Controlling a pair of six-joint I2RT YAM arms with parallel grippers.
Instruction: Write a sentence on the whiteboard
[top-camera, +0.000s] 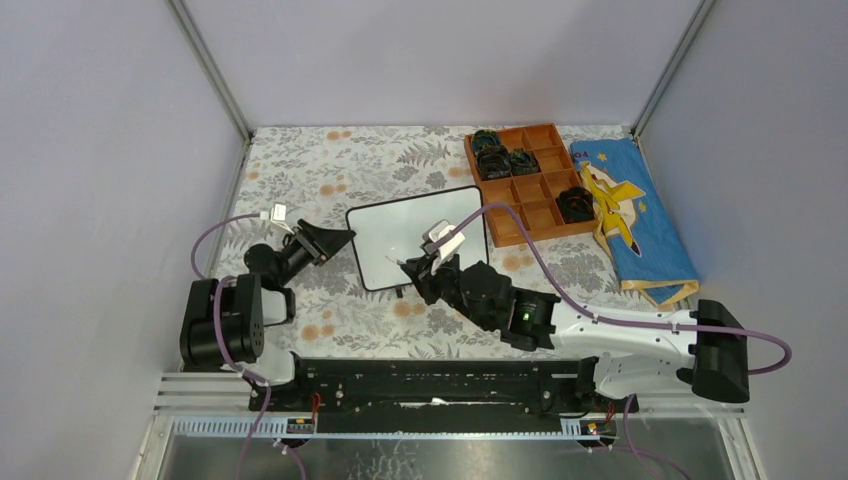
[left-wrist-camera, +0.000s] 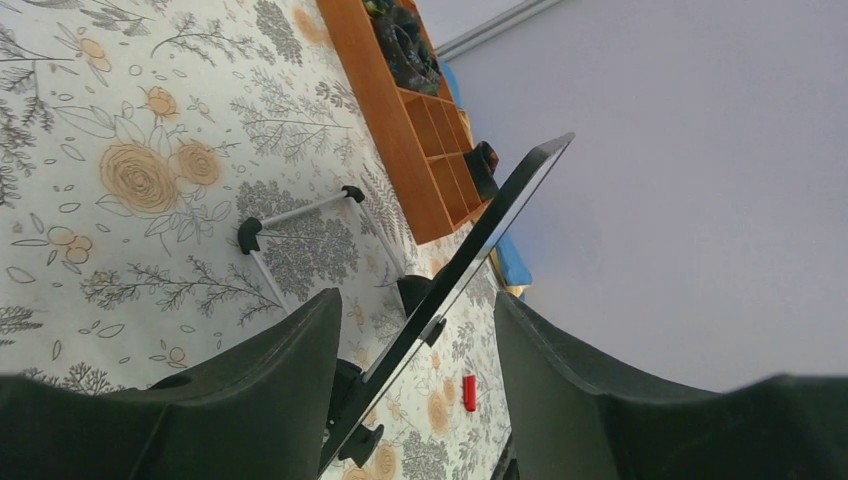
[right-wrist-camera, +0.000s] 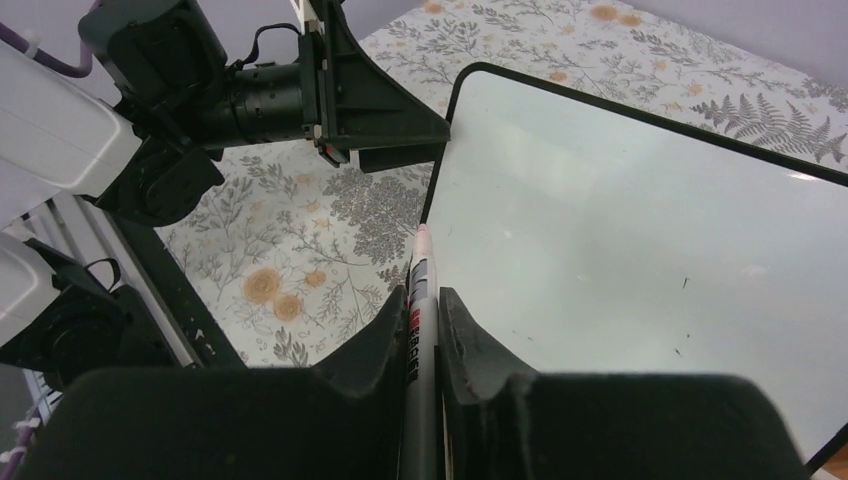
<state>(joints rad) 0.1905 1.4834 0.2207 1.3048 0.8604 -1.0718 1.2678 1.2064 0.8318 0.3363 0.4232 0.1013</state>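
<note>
The whiteboard (top-camera: 415, 235) stands mid-table, white with a thin black frame, and its face is blank (right-wrist-camera: 640, 230). No sentence shows on it. My right gripper (top-camera: 418, 268) is at the board's near left corner, shut (right-wrist-camera: 425, 295) on a grey marker with a red label (right-wrist-camera: 419, 300); the marker tip is over the board's face, in from its left edge. My left gripper (top-camera: 335, 240) is at the board's left edge. Its jaws (left-wrist-camera: 415, 300) are apart and straddle the board, seen edge-on (left-wrist-camera: 500, 205).
A brown compartment tray (top-camera: 545, 205) with dark objects stands right of the board, and a blue cloth (top-camera: 630, 215) lies beyond it. A red marker cap (left-wrist-camera: 469, 393) lies on the floral tablecloth. The board's wire stand (left-wrist-camera: 300, 215) rests behind it.
</note>
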